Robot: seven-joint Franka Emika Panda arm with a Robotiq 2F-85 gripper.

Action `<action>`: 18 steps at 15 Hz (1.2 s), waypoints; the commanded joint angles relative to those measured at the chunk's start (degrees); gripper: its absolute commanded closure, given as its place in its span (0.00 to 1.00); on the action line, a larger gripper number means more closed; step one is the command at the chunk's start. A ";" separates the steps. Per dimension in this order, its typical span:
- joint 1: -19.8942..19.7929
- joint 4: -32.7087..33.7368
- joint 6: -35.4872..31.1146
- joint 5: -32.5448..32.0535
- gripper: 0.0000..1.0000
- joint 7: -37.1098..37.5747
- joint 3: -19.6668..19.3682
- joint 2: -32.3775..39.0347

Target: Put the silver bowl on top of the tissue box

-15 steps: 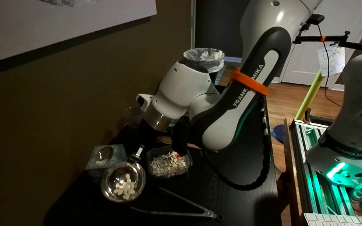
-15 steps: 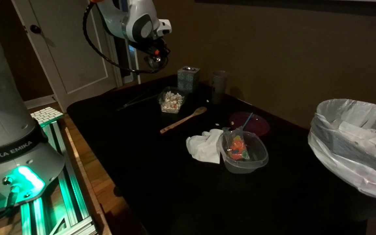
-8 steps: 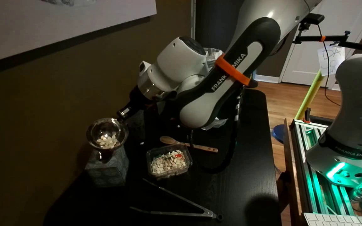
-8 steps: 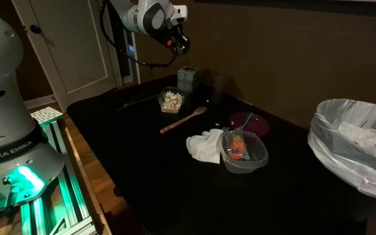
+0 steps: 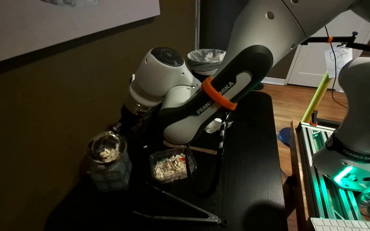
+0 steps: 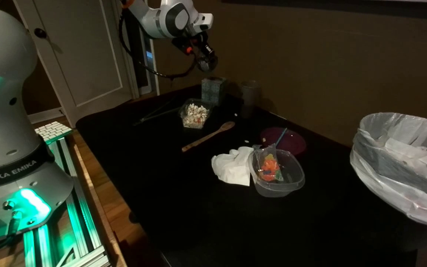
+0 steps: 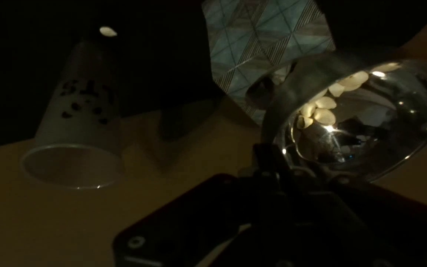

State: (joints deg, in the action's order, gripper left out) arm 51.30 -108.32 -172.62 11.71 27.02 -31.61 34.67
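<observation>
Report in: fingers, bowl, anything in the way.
Fingers shut on rim of bowl. Bowl above box, not yet set down; seeds bunched at one side. Cup near box, not under bowl.

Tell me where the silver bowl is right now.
In the wrist view, the silver bowl is on the right, its rim gripped by the tool. In an exterior view it hangs above the tissue box, not yet resting on it.
</observation>
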 commanded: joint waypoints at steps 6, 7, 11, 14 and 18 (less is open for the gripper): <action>-2.54 3.15 0.21 -3.26 0.99 5.28 3.15 1.60; -3.02 3.55 0.17 -2.58 0.99 6.57 3.36 1.77; -3.74 5.42 0.03 -1.90 0.99 14.04 2.04 2.86; -3.65 6.63 0.51 -3.11 0.99 18.88 0.36 3.67; -3.56 7.93 1.44 -4.09 0.99 23.17 -0.96 5.15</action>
State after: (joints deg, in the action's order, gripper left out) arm 47.63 -102.55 -171.91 9.30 45.32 -31.33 37.58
